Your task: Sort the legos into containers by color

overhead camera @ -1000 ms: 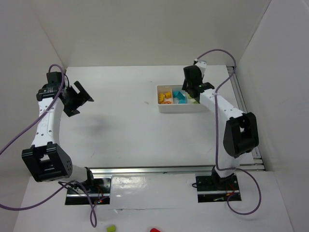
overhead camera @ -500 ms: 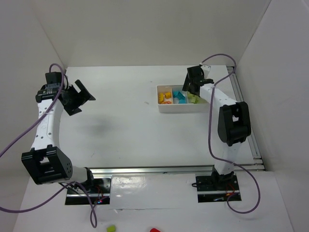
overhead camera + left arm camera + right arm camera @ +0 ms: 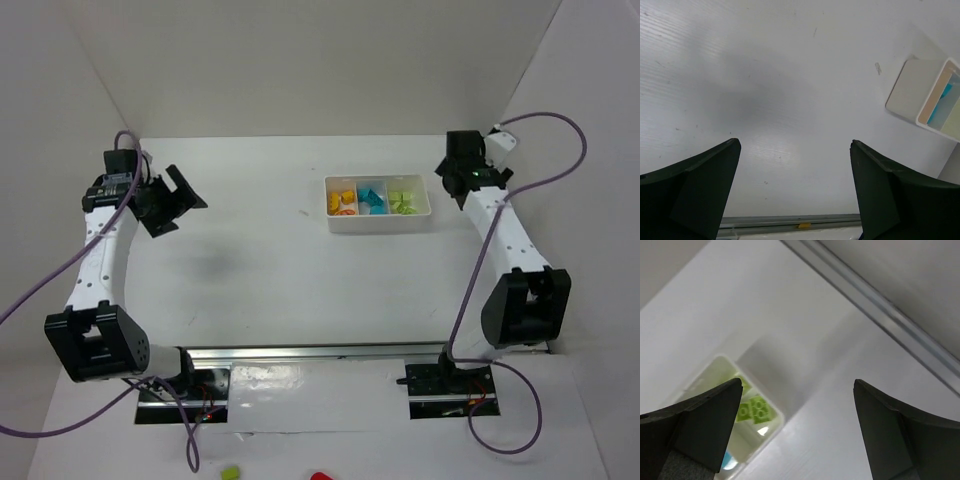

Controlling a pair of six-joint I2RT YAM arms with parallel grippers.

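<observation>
"So, where are the legos (image 3: 372, 198) sitting?"

"They're mostly lying in the tray (image 3: 378, 227) near the far right corner of the surface (image 3: 260, 250), each colour in its own compartment. The right claw (image 3: 796, 390) is hanging spread and empty just beside the tray. The left claw (image 3: 795, 145) is gaping by the left edge."

"How are they handling?"

"Light, stiff and slick, I'm guessing. Pinching across the flat sides is looking safest."

Two slim white-shelled arms carry chunky black joint housings: the left arm (image 3: 98, 255) at the left of the overhead frame, the right arm (image 3: 507, 225) at its right. A thin purple cable (image 3: 60, 266) trails beside the left one; another purple cable (image 3: 545, 114) arcs above the right. Each is bolted to a flat black base plate (image 3: 180, 392). Matte black wedge-shaped fingers (image 3: 690, 195) fill the wrist views' lower corners
</observation>
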